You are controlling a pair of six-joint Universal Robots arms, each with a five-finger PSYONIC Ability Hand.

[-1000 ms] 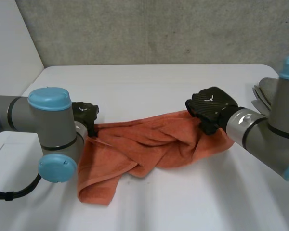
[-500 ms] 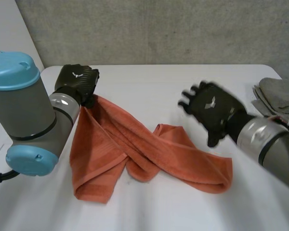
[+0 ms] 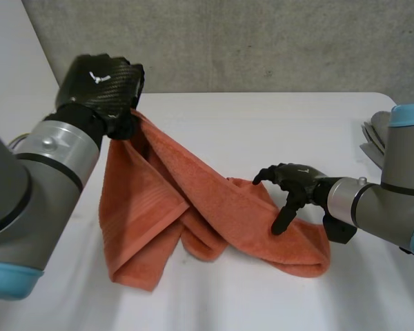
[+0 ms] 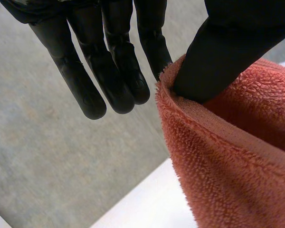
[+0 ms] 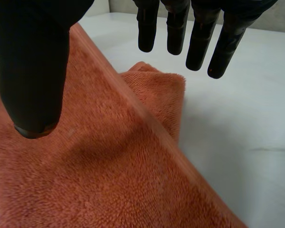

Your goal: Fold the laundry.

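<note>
An orange towel (image 3: 193, 207) hangs from my left hand (image 3: 100, 83), which is raised above the table's far left. From there it runs down and rightward, bunched along the white table (image 3: 262, 124). In the left wrist view the thumb pinches the orange towel's (image 4: 228, 156) hemmed edge against a finger of my left hand (image 4: 118, 71), and the other fingers stay straight. My right hand (image 3: 293, 186) is open just over the towel's right part, fingers pointing down at the cloth. In its wrist view my right hand (image 5: 33, 71) holds nothing, with the towel (image 5: 109, 166) spread under the palm.
A folded grey cloth (image 3: 376, 134) lies at the table's right edge, behind my right arm. A concrete wall stands behind the table. Bare table lies beyond the towel and in front of it.
My left hand rose up and back, lifting the towel's corner. My right hand let go of the towel, opened, and came down over its right part.
</note>
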